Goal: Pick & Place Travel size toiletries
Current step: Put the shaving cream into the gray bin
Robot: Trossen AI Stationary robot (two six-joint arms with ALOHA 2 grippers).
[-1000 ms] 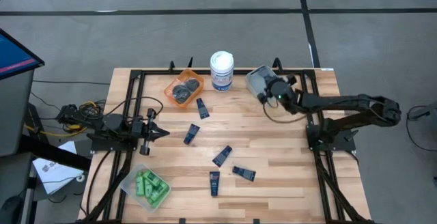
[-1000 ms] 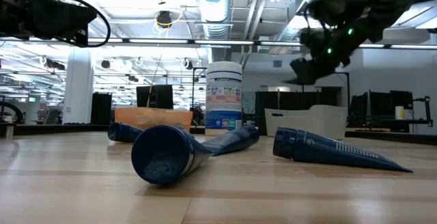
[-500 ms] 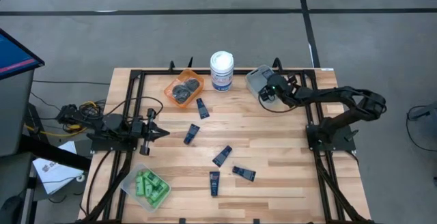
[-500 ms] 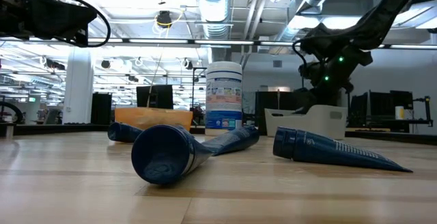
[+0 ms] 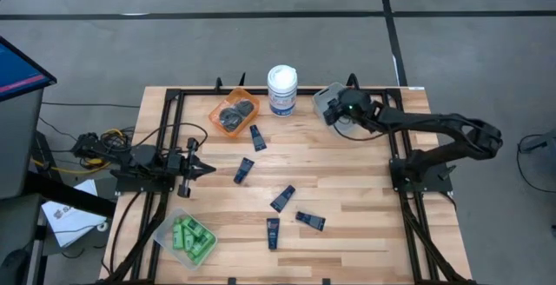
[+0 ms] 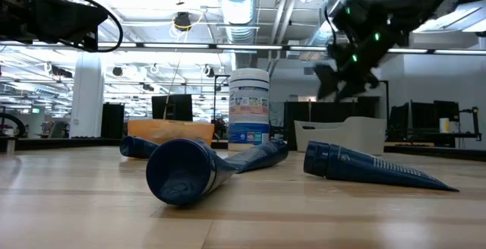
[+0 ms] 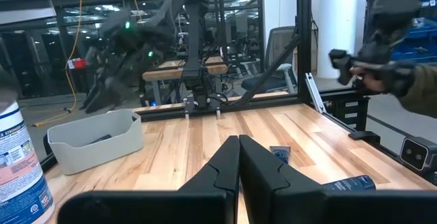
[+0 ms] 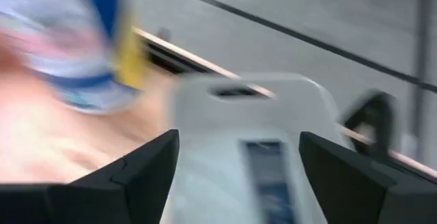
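Right gripper [image 5: 340,109] extended from the right edge of the surface [image 5: 365,207], hovering over the grey bin [image 5: 328,102] at the far edge; arm raised and bent at the elbow, sloping down to the bin. Jaws spread wide, nothing between them; one navy tube [image 8: 266,169] visible lying inside the bin directly below. In the low view, gripper [image 6: 338,70] well above the bin rim [image 6: 342,133].

Left gripper [image 5: 201,169] parked at the left edge, level with mid-surface, pointing inward; jaws closed tip to tip, empty.

Relative to the grey bin: white tub [image 5: 281,89] just beside, toward the left arm; orange bin [image 5: 233,115] beyond it, holding dark round pots. Five navy tubes [image 5: 281,199] scattered loose across mid-surface, well apart from the bin, open wood between them. Clear bin [image 5: 187,238] of green bottles at the opposite near corner.
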